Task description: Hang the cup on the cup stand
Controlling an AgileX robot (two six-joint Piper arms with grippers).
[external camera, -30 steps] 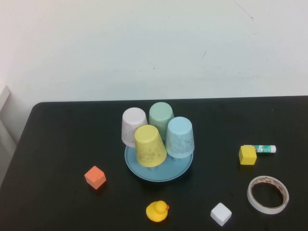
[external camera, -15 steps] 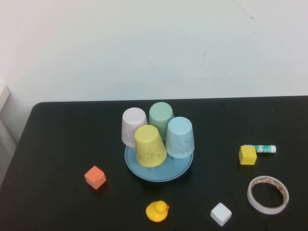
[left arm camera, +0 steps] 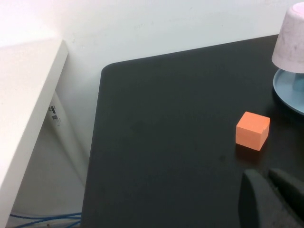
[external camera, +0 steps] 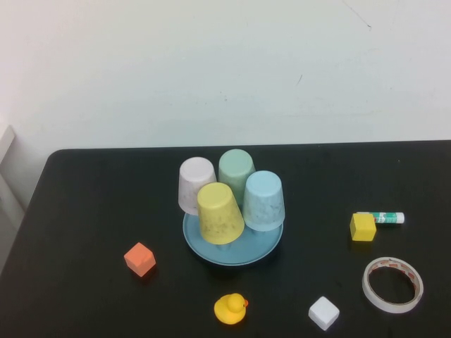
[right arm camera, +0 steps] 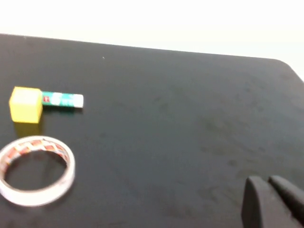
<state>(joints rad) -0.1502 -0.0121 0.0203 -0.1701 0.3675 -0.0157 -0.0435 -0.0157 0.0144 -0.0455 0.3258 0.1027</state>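
The light sky-blue cup (external camera: 264, 201) sits upside down on the right side of the cup stand (external camera: 236, 255), whose round blue base shows beneath it. The stand's pegs are hidden under the cups. Neither gripper appears in the high view. My left gripper (left arm camera: 268, 174) is shut and empty, well above the table's left part, near an orange cube (left arm camera: 252, 130), with the cup stand's rim (left arm camera: 288, 93) farther off. Over the table's right part, my right gripper (right arm camera: 267, 181) is also shut and empty, well away from the cup.
A yellow cup (external camera: 219, 213), a mint-green cup (external camera: 235, 172) and a pale pinkish cup (external camera: 195, 184) also sit inverted on the stand. Around it lie an orange cube (external camera: 139, 259), a rubber duck (external camera: 230, 309), a white cube (external camera: 323, 313), a tape roll (external camera: 392, 284), a yellow cube (external camera: 362, 227) and a glue stick (external camera: 385, 217).
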